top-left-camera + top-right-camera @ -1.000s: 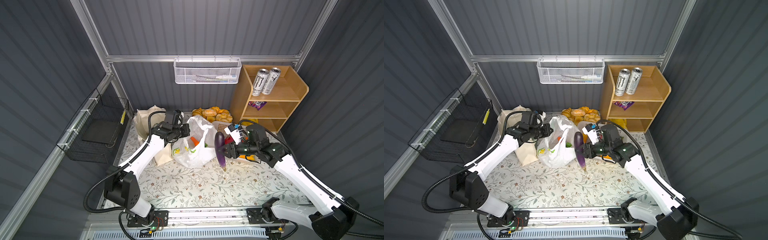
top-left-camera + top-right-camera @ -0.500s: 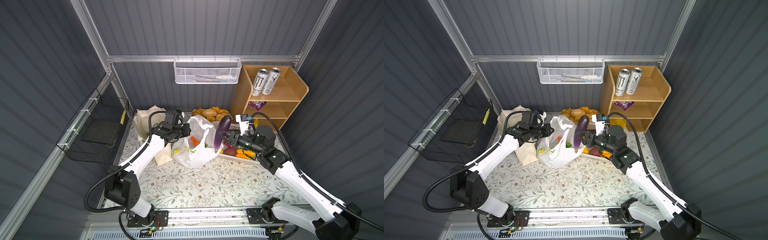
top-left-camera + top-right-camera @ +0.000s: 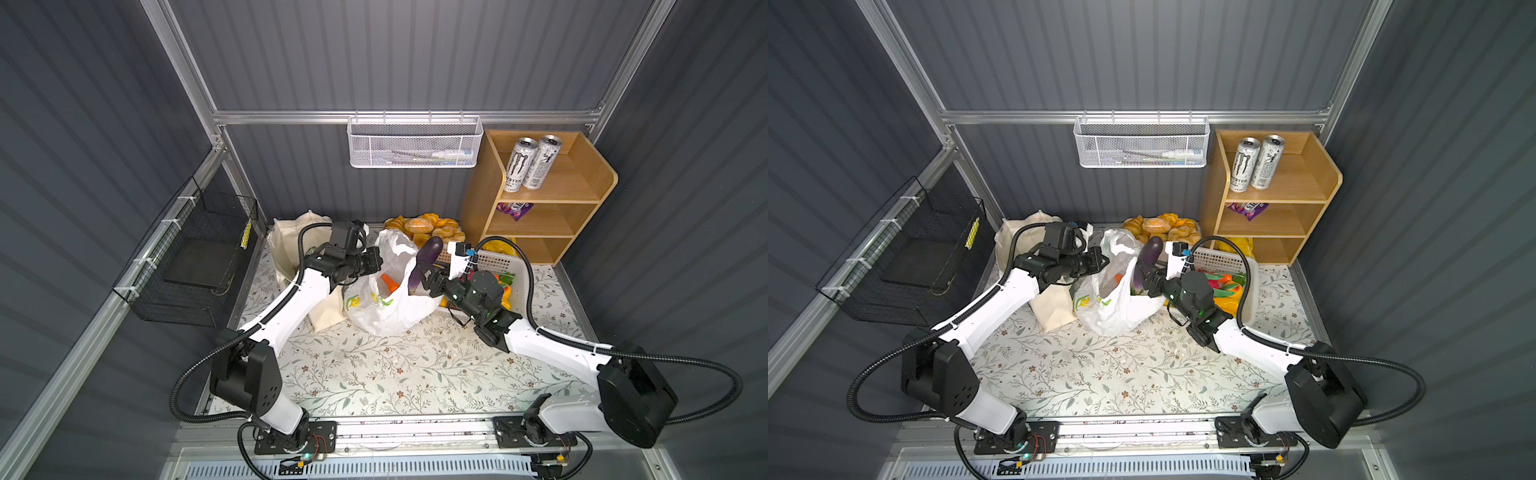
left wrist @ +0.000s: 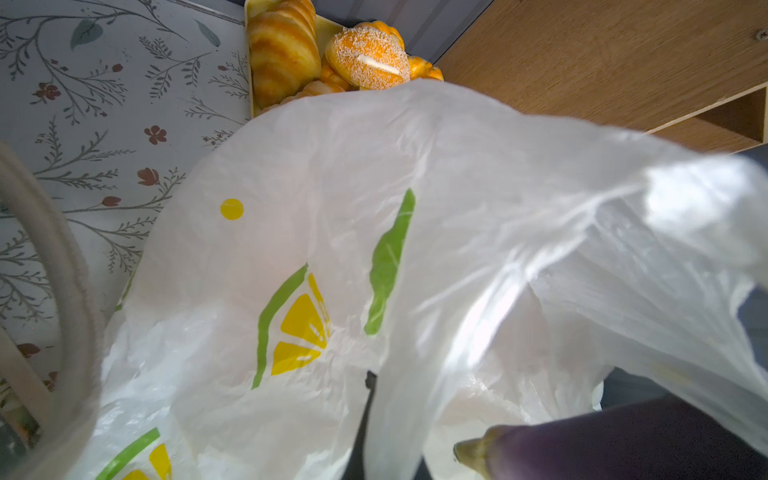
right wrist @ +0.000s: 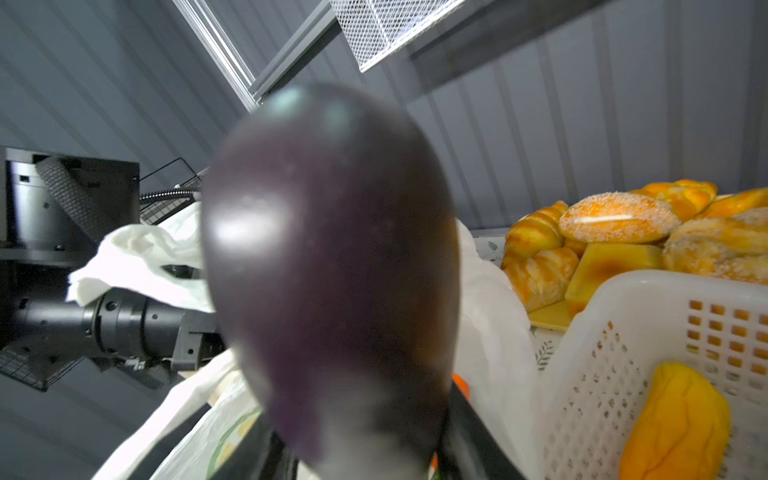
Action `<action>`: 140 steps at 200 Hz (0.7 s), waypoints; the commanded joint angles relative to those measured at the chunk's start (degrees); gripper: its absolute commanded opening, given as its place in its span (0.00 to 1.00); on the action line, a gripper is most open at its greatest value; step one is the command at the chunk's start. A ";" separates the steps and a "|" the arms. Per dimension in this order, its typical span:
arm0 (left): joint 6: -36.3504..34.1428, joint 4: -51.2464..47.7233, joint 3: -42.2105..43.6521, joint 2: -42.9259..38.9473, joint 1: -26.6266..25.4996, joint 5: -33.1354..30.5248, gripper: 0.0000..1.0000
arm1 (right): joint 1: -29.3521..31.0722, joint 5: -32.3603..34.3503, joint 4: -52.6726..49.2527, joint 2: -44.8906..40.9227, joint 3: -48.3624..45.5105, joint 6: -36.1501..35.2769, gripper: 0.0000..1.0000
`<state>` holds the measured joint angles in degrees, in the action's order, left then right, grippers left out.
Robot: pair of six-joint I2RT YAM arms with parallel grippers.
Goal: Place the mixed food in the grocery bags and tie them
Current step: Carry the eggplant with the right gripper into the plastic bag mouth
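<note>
A white plastic grocery bag [image 3: 390,309] [image 3: 1113,305] printed with lemons stands open in both top views. An orange piece [image 3: 389,282] lies inside it. My left gripper [image 3: 375,261] [image 4: 390,449] is shut on a fold of the bag's rim, holding the mouth up. My right gripper [image 3: 428,280] [image 5: 353,449] is shut on a purple eggplant [image 3: 422,262] [image 5: 332,249], tilted fat end up, stem end [image 4: 478,451] at the bag's mouth. The cream canvas tote [image 3: 291,243] stands left of the plastic bag.
A white perforated basket [image 3: 505,264] with yellow, red and orange pieces [image 5: 677,424] sits right of the bag. Bread rolls [image 3: 424,224] lie behind it. A wooden shelf [image 3: 552,199] holds two cans [image 3: 528,162]. A black wire basket [image 3: 195,266] hangs on the left wall.
My right gripper has lifted the eggplant from hanging low in front of the basket and swung it left to the bag's mouth. The left gripper has kept its hold.
</note>
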<state>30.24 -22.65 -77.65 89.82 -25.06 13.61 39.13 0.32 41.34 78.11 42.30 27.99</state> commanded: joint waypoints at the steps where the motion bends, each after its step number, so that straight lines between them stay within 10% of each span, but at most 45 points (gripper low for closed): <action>1: 0.62 0.59 -1.71 0.62 0.19 1.08 0.00 | 2.42 4.11 3.02 0.42 0.21 -5.03 0.44; 62: 0.87 0.71 -2.11 0.19 0.19 0.45 0.00 | 4.10 -0.43 -18.76 -3.59 1.89 -14.01 0.81; 140: 0.69 0.23 -2.86 0.19 0.19 0.27 0.00 | 1.12 -9.00 -48.84 -12.04 16.85 -20.82 0.84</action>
<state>30.68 -22.65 -78.43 89.82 -25.06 13.56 40.40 -6.83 4.36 66.94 54.30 12.60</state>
